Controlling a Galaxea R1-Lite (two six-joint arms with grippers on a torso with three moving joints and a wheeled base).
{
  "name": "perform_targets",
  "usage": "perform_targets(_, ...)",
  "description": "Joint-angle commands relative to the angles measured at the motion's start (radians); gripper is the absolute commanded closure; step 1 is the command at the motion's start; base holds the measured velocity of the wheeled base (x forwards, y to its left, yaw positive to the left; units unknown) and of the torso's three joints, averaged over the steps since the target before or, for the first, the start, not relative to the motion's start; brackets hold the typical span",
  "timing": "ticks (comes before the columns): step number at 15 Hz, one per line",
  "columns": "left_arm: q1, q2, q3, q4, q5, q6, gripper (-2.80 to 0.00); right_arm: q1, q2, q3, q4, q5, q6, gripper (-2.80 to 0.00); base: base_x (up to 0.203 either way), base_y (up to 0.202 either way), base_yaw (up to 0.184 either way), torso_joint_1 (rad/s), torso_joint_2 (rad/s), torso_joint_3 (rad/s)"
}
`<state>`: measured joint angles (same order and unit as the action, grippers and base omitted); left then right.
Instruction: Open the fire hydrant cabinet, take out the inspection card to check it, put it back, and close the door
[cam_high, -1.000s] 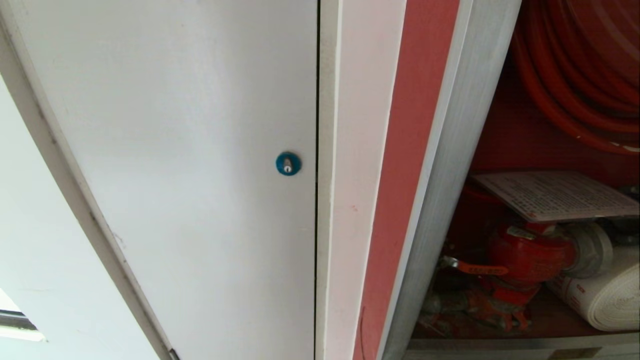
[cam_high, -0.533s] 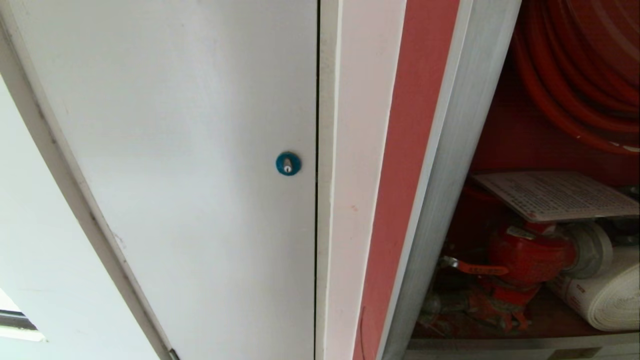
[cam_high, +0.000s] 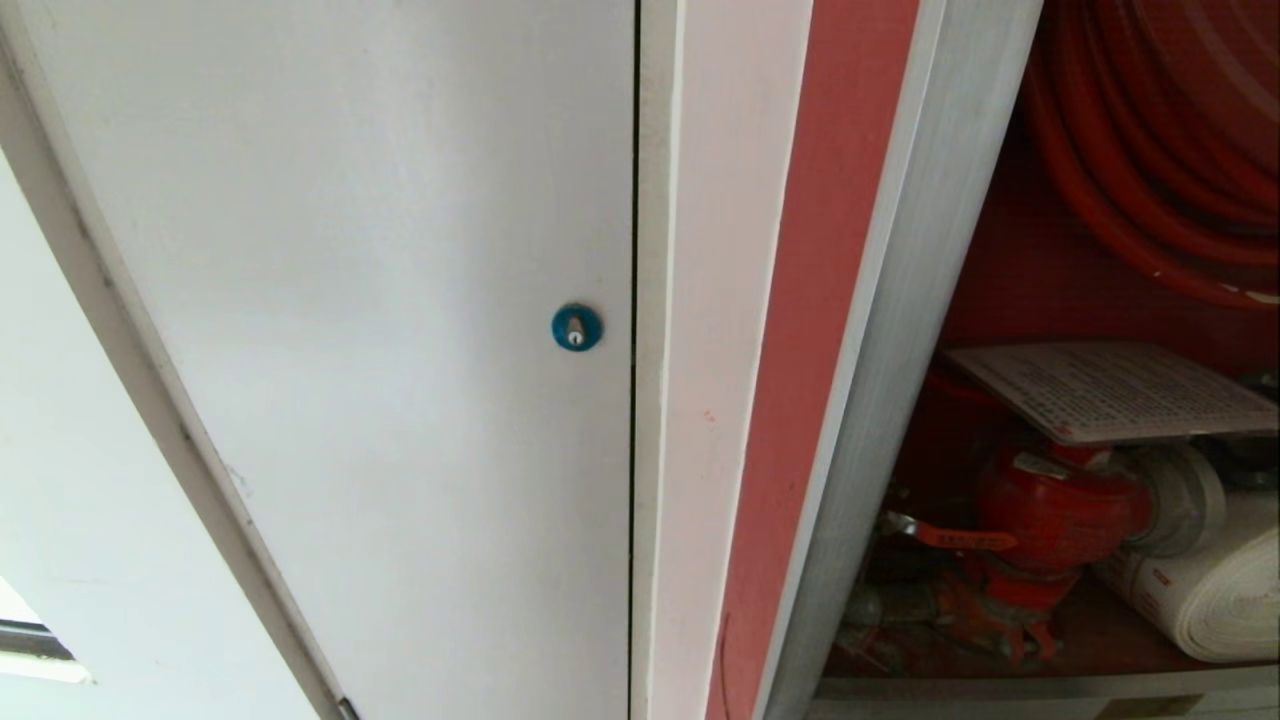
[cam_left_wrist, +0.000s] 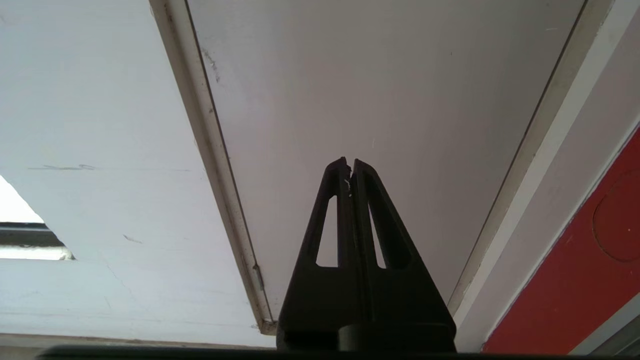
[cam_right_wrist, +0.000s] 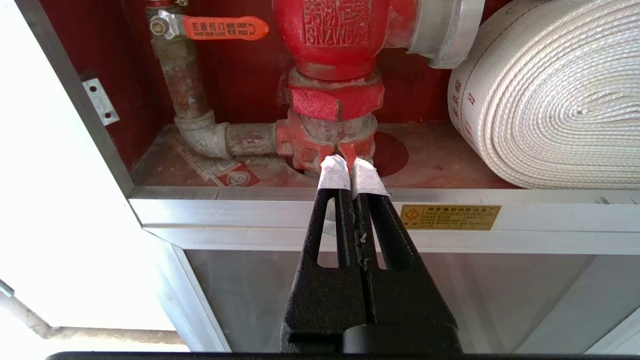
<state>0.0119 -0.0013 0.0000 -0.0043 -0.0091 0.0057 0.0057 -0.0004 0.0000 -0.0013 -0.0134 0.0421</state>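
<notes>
No change since a second ago: both claws idle, cabinet stands open

Head view same as the earlier frames, nothing shifted. The fire hydrant cabinet (cam_high: 880, 330) is open; its tinted door is not in view. The inspection card (cam_high: 1110, 390) lies flat on top of the red valve (cam_high: 1060, 510), under the red hose reel (cam_high: 1150, 150). White rolled hose (cam_high: 1220, 600) sits just beside the valve. White door (cam_high: 380, 350) with blue lock (cam_high: 577, 327) is on the cabinet's left.

Left claw (cam_left_wrist: 350, 167) pressed together, empty, facing the white door. Right claw (cam_right_wrist: 352, 170), white-taped tips pressed together, pinching nothing, pointing at the valve's base above the cabinet's aluminium sill (cam_right_wrist: 250, 210).
</notes>
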Motion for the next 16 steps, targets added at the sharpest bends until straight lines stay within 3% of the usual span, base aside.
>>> perform_targets(1,0.000,0.000,0.003,0.000,0.000,0.000,0.00,0.000,-0.003,0.000,0.000,0.000,-0.001,0.00,0.000,0.000,0.000,0.000,0.00,0.000)
perform_targets(16,0.000,0.000,0.003,0.000,0.000,0.000,0.00,0.000,-0.002,0.000,0.000,0.000,0.000,0.00,0.000,0.000,0.000,0.000,0.00,0.000)
